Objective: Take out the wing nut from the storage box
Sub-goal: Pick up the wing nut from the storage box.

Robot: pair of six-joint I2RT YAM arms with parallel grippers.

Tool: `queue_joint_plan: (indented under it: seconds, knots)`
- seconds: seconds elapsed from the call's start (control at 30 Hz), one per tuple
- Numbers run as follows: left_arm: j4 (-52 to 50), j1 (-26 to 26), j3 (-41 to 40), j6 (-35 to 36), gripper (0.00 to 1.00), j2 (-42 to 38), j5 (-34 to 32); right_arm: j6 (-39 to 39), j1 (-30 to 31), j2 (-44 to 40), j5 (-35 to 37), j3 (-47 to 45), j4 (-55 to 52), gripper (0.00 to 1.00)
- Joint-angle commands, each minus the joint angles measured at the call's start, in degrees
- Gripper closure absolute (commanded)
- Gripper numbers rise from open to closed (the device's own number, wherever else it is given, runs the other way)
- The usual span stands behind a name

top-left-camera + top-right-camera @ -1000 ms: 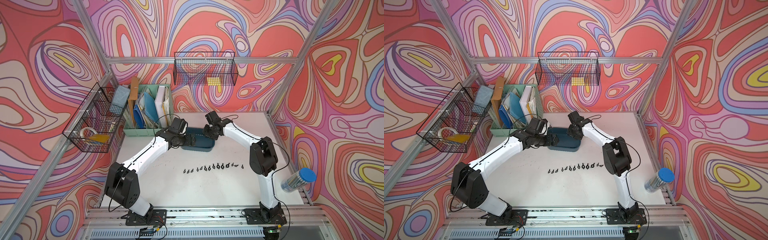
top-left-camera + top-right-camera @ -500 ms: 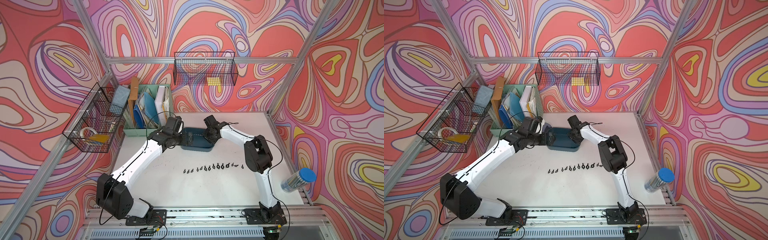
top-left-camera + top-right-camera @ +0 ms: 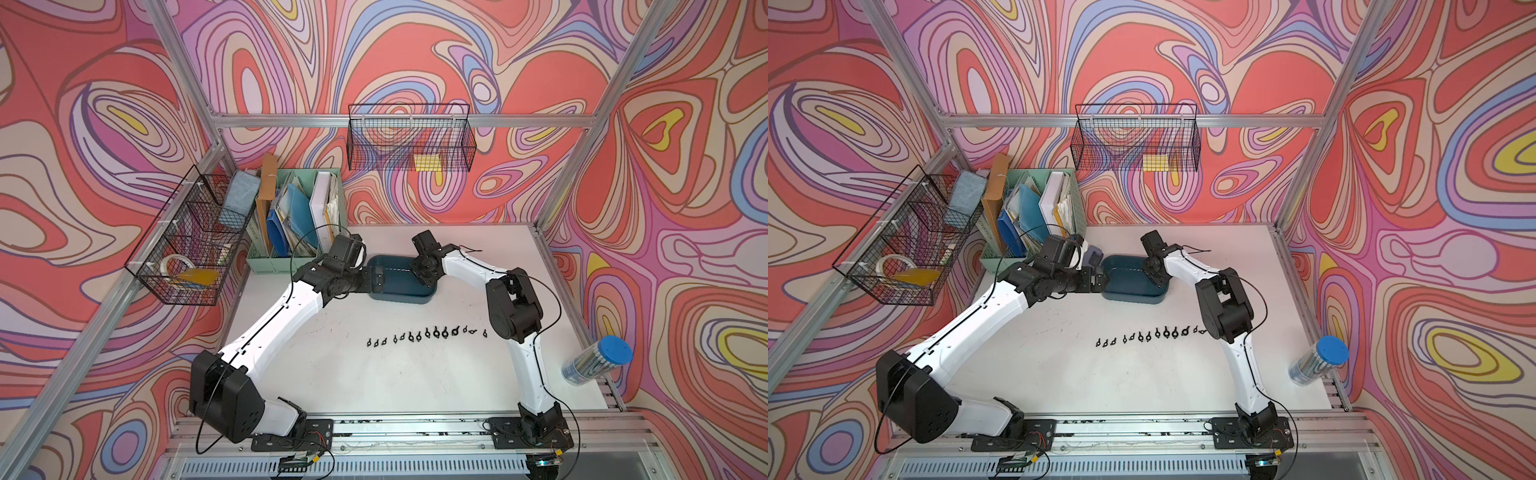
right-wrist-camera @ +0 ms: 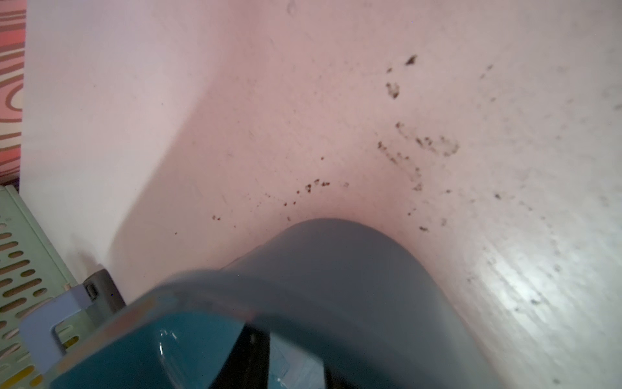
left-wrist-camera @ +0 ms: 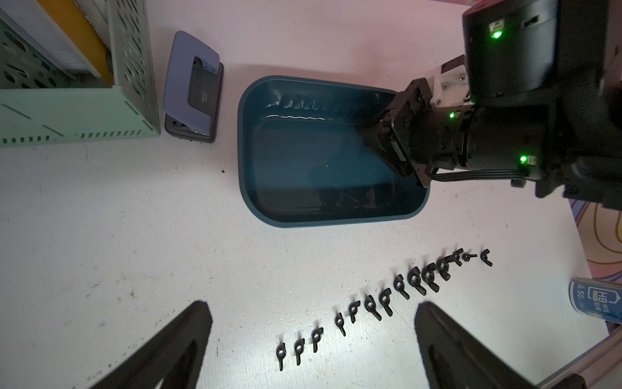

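1. Table [image 3: 374,382]: white and scuffed, nearest my bases. It bears items 2 to 8.
2. Wing nuts [image 5: 400,286]: black, laid in a single row on the bare table. They lie between my bases and the storage box, well clear of it.
3. Pencil tube [image 3: 598,365]: clear with a blue lid, at the table's right edge, apart from the row.
4. Storage box [image 3: 403,299]: dark teal, shallow, with rounded corners. It sits on the table beyond the row, between my two wrists, long side toward me.
5. My left gripper [image 5: 312,304]: jaws spread as wide as they go, with nothing between them. In both top views it sits at the box's left end. It is well above the rim, not touching it.
6. My right gripper [image 3: 422,270]: at the box's right end, jaws part open inside the box, by the end wall. One dark finger [image 4: 250,353] shows inside, against the wall. The other is mostly hidden by the wall.
7. Hole punch [image 5: 192,87]: lavender on a grey base, lying near the box's left end, between it and item 8.
8. File organiser [image 3: 266,266]: mint green, stuffed with folders, in the back left corner.
9. Left wire basket [image 3: 178,249]: black, hung on the left frame.
10. Back wire basket [image 3: 409,137]: black, hung on the rear rail, holding a yellow pad.
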Motion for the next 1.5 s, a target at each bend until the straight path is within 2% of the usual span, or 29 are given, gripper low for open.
queue_joint_plan:
  seconds: [0.0, 0.23, 0.57, 0.63, 0.73, 0.9, 1.17, 1.47]
  knots:
    - [-2.1, 0.3, -0.4, 1.1, 0.01, -0.9, -0.9, 2.9, -0.3, 1.2, 3.1, 0.2, 0.4, 0.71]
    - [-3.2, 0.3, -0.3, 1.3, 0.01, -0.9, -0.5, 9.1, -0.3, -0.2, 6.5, -2.8, 4.4, 0.72]
    - [-3.7, 0.2, -0.6, 1.3, 0.01, -1.3, -0.3, 14.3, -0.3, 0.6, 10.5, -3.1, 2.5, 0.69]
    - [-3.7, 0.3, -0.6, 1.2, 0.01, -1.3, -0.4, 14.5, -0.4, 0.5, 10.8, -3.6, 2.6, 0.74]
    - [-3.6, 0.2, -0.6, 1.2, 0.01, -1.2, -0.3, 14.5, -0.4, 0.3, 9.9, -4.5, 3.3, 0.87]
    - [-3.6, 0.3, -0.6, 1.1, 0.01, -1.1, -0.2, 12.9, -0.4, -1.1, 8.7, -5.9, 3.8, 1.0]
    - [-3.4, 0.2, -0.6, 1.2, 0.01, -1.0, -0.4, 8.0, -0.1, -5.7, 5.8, -10.1, 5.7, 1.0]
    - [-1.9, 0.3, -1.0, 0.5, 0.01, -0.1, 0.6, -6.8, 0.1, -12.3, -0.4, -13.6, 11.5, 1.0]
